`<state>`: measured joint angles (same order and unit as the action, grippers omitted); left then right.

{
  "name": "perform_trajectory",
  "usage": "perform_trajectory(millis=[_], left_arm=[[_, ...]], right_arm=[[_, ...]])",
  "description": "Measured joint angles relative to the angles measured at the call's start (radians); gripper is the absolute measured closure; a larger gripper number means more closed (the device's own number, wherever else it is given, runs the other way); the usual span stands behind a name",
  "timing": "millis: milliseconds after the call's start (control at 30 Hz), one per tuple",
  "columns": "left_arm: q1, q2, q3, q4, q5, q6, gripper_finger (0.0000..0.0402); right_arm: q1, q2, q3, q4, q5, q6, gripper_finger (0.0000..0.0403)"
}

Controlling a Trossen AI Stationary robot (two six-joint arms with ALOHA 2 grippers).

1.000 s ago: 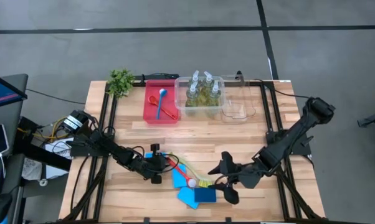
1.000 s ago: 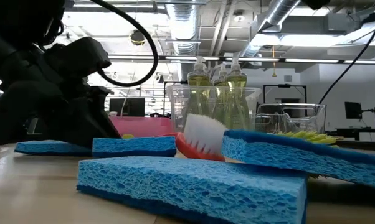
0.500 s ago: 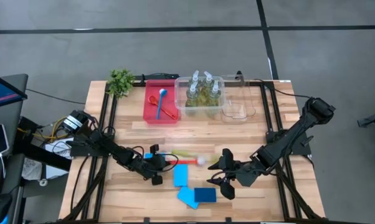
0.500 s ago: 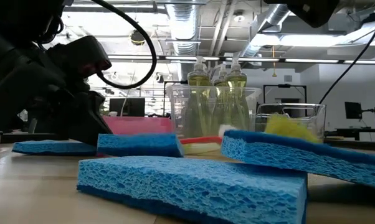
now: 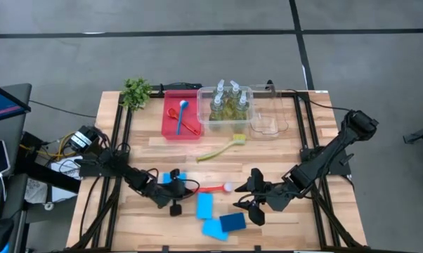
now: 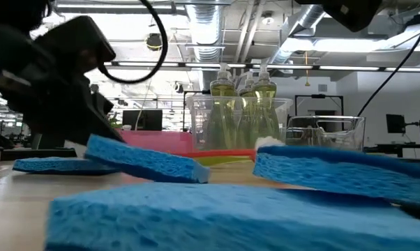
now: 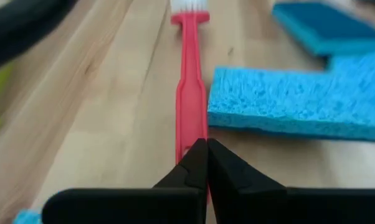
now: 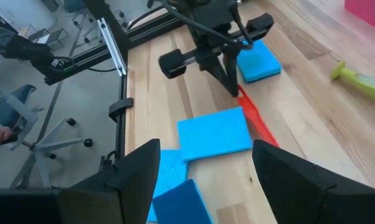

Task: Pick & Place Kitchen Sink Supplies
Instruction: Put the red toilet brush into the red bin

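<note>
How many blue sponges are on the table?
4. One sponge lies by the left gripper, one beside the red brush, and a light one touches the darker one near the table's front edge. None seem hidden.

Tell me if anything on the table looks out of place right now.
The yellow brush lies askew, alone on bare wood just in front of the clear bin of bottles, well apart from the sponges and the red brush the left gripper pinches.

yellow brush (image 5: 222, 147) now up near bins, away from sponge pile; red brush (image 5: 213, 188) lies flat, clear of sponges; left gripper (image 5: 178, 190) goes from open to clamped on its handle
</note>
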<state>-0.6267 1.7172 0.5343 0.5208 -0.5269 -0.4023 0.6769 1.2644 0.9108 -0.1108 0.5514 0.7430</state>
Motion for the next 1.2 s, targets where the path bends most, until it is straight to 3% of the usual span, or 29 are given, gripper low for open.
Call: perform_trajectory(millis=[333,767,1200], left_arm=[[-0.004,-0.001,0.0,0.231,-0.053,0.001,0.0398],[-0.004,-0.034,0.0,0.247,-0.071,-0.024,0.0388],[0.002,-0.035,0.0,0.08,-0.015,-0.028,0.0292]], right_arm=[[0.002,0.0,0.0,0.007,0.0,0.011,0.0154],[0.002,0.0,0.0,0.032,0.0,0.011,0.0154],[0.002,0.0,0.0,0.037,0.0,0.01,0.0154]])
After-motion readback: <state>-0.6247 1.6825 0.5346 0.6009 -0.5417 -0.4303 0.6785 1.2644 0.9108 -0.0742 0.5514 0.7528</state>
